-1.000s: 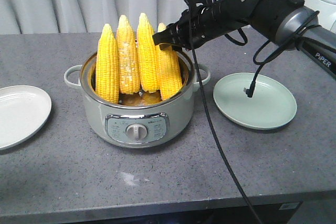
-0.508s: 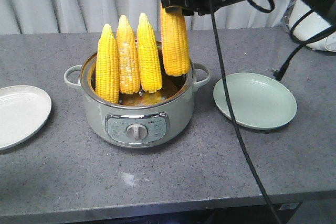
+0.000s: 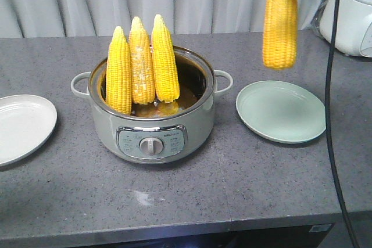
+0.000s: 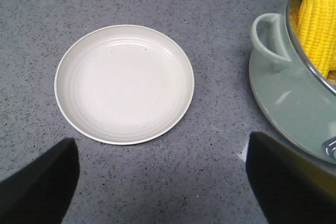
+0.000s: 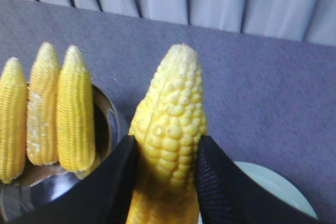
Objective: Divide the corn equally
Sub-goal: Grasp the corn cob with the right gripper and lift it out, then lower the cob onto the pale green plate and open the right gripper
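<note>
My right gripper (image 5: 167,153) clamps a bright yellow corn cob (image 3: 279,24) near its tip, so it hangs upright over the right-hand pale green plate (image 3: 282,114); left gripper (image 4: 161,182) hovers wide open, empty.

The countertop (image 3: 279,184) is matt speckled stone, the pot (image 3: 192,127) has a shiny metal rim, the white plate (image 4: 124,83) and green plate (image 3: 281,111) look glossy, the corn (image 3: 279,24) bumpy.
</note>
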Robot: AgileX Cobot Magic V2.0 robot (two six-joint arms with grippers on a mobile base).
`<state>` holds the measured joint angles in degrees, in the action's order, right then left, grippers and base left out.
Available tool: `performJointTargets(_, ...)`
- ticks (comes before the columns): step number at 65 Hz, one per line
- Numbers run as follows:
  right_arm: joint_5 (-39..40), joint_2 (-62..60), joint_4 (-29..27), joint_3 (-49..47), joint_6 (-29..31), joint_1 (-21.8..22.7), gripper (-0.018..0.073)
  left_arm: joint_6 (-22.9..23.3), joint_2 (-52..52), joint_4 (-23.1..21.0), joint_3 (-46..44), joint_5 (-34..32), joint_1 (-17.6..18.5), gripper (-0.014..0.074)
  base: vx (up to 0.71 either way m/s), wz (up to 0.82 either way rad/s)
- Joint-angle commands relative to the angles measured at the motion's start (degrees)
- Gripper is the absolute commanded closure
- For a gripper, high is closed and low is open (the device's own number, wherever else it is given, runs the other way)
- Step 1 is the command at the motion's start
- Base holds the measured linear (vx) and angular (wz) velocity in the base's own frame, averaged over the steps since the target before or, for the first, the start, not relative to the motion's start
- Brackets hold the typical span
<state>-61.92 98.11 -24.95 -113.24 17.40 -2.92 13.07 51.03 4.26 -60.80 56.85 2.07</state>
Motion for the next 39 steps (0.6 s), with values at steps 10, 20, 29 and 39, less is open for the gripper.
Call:
performJointTargets(10, -5.7, 2.4, -1.4, -1.7, 0.0, 7.0, 0.0432, 0.5, -0.1, -0.1, -1.9, -3.0, 0.1, -0.001, 0.0, 0.0)
performJointTargets(20, -9.0, 7.2, -1.1, -1.7, 0.0, 7.9, 0.0426, 0.5, -0.1, -0.1, -1.9, -2.9, 0.1, -0.001, 0.0, 0.0)
performJointTargets(29, -8.9, 11.5, -1.3, -1.7, 0.0, 7.8, 0.0425, 0.5, -0.1, -0.1, -1.9, -2.7, 0.1, -0.001, 0.0, 0.0)
performJointTargets(39, -8.8, 15.5, -1.3, -1.7, -0.7, 7.8, 0.0422, 0.5, -0.1, -0.1, -1.9, -2.5, 0.1, -0.001, 0.0, 0.0)
